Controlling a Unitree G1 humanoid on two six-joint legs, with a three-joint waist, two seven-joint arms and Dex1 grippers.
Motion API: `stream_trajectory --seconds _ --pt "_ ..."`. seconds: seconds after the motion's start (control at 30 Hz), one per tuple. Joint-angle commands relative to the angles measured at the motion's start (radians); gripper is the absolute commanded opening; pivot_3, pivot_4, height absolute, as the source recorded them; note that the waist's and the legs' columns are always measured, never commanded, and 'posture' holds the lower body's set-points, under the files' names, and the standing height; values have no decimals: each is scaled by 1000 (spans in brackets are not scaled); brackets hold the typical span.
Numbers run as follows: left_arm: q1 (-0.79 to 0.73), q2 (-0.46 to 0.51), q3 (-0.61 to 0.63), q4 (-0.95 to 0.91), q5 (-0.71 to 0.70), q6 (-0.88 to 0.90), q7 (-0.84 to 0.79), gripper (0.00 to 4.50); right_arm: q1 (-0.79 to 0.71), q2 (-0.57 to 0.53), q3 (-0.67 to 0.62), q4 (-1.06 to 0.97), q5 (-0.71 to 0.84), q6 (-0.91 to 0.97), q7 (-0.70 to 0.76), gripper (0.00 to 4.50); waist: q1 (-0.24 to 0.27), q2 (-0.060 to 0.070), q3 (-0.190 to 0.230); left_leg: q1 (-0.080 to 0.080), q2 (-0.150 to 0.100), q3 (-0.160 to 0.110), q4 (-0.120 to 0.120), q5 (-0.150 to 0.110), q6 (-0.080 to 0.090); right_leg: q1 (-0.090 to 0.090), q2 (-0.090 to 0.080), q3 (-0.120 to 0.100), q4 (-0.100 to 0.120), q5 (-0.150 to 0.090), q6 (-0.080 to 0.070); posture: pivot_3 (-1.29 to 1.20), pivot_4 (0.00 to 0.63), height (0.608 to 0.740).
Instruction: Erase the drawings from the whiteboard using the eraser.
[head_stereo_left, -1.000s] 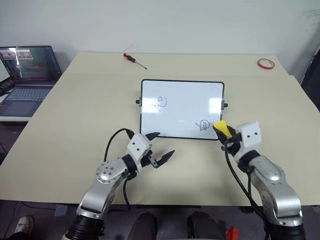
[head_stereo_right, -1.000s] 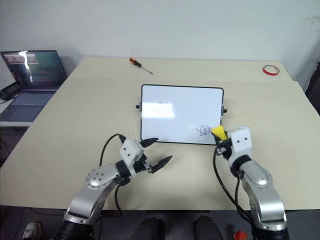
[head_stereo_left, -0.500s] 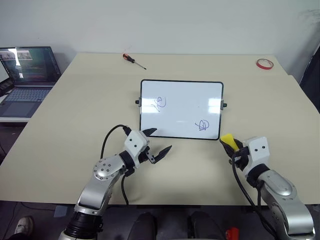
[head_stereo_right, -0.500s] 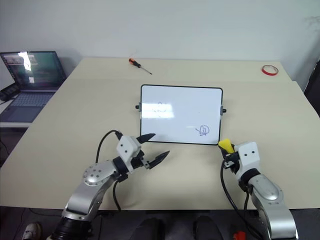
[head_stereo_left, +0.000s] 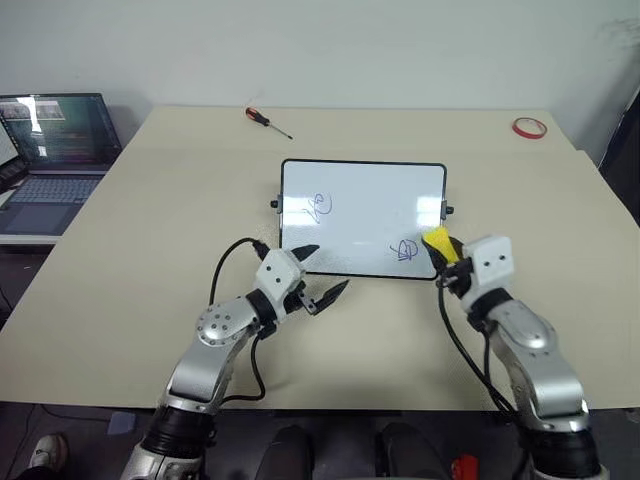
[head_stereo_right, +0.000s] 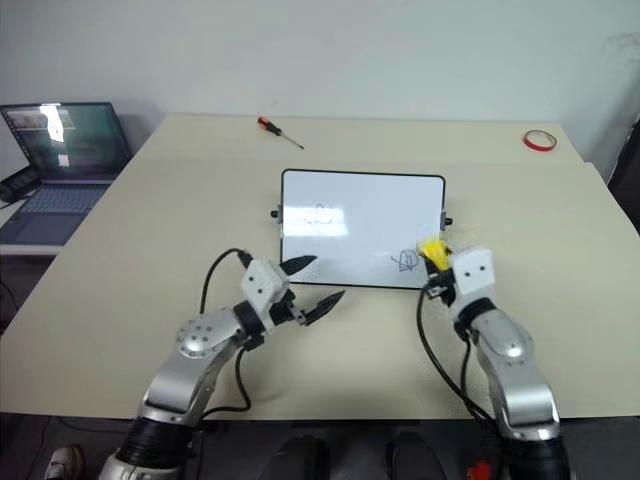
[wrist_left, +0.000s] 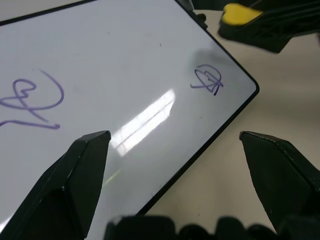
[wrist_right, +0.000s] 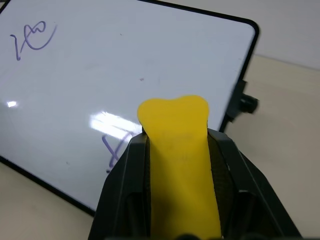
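Whiteboard: the whiteboard (head_stereo_left: 363, 218) lies flat near the middle of the table (head_stereo_left: 140, 230), its long sides parallel to the table's front edge.
Drawings: two blue drawings (head_stereo_left: 405, 249); one sits by the board's front right corner, the other squiggle (head_stereo_left: 319, 206) in its left half.
Eraser: the eraser (head_stereo_left: 440, 245) is clamped in the right gripper (wrist_right: 175, 150), jaws closed tight on its sides, yellow end poking forward at the board's front right corner, just beside the nearer drawing.
Left gripper: the left gripper (head_stereo_left: 318, 277) hovers with jaws spread wide and holds nothing, at the board's front edge.
Doing it well: I judge the felt face should be tipped flat onto the board and swept across the near scribble with steady pressure; the free gripper could pin the frame so the board does not slide.
Hard to make out: the eraser's black felt underside is hidden, so I cannot tell whether it touches the board.
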Motion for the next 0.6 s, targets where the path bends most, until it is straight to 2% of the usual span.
stream_trajectory --seconds 0.03,0.4,0.6 --pt "-15 -5 1 -5 5 -17 3 4500 -50 18 20 75 -22 -98 -5 1203 0 0 0 0 0 0 0 0 0 -1 0 0 0 0 0 0 150 740" --pt "-17 -14 4 -33 6 0 14 4500 -194 85 6 314 -25 -185 -41 1203 -1 0 0 0 0 0 1 0 0 -1 0 0 2 0 0 0 150 740" --pt "-12 -13 7 -43 6 4 20 4500 -174 65 50 335 -53 -123 -14 1203 -1 0 0 2 0 0 1 0 0 0 0 1 4 0 0 0 150 740"
